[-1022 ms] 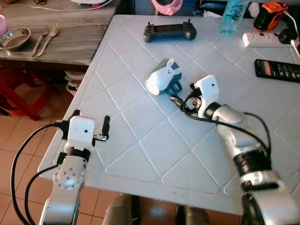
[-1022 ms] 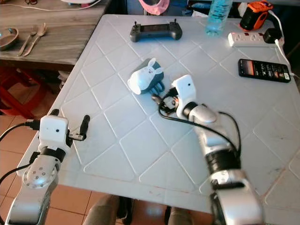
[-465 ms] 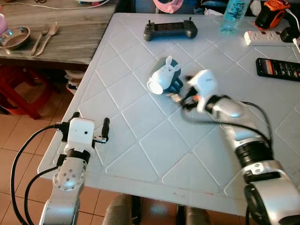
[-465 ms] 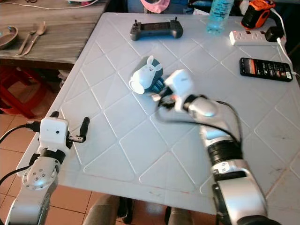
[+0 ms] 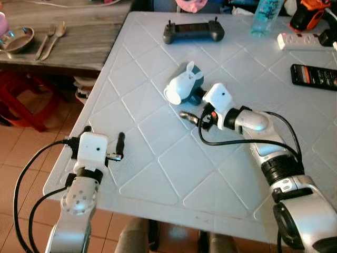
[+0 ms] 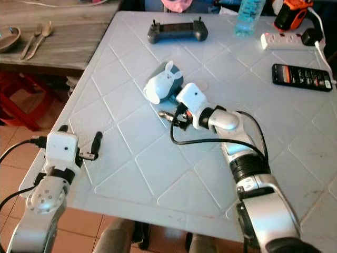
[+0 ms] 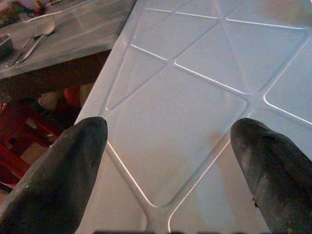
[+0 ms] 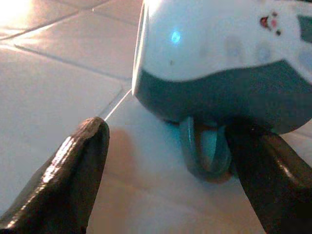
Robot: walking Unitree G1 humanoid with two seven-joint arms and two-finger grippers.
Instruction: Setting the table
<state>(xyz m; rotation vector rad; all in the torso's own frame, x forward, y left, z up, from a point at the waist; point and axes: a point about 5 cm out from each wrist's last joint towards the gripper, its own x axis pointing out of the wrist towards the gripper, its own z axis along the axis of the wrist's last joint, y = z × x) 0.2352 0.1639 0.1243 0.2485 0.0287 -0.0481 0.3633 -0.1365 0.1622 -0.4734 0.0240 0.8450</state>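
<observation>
**Right pincer lined up on the handle of a tipped mug**

Lower left of the head view: the left pincer (image 5: 102, 141) hovers over the near left corner of the white plastic surface with raised diamond ribbing (image 5: 158, 158), its two black fingers (image 7: 63, 170) spread apart with nothing between them. In the upper left of the frame, a fork and spoon (image 5: 50, 39) and a small bowl (image 5: 18, 39) lie on a grey wooden side table (image 5: 79, 31).

Centre of the frame: the white-and-teal ceramic mug with rabbit ears (image 5: 181, 87) lies on its side on the surface, mouth toward the lower left, its teal loop handle (image 8: 202, 151) resting against the surface. The right pincer (image 5: 195, 117) sits just beside it, low and level. Its fingers are apart: one (image 8: 73, 170) stands clear in front of the mug's rim, the other (image 8: 273, 180) is close against the handle; whether it touches cannot be told.

Judged step: gripping the mug in order to stand it up. To do this well, the pincer should advance until the handle lies squarely between the fingers, close slowly so the round body does not roll, then lift and rotate the mouth upward before setting down.

Upper centre and right: a black handheld controller (image 5: 193, 31), a clear water bottle (image 5: 263, 18), a white power strip (image 5: 305, 41) and a black smartphone (image 5: 314, 76).
</observation>
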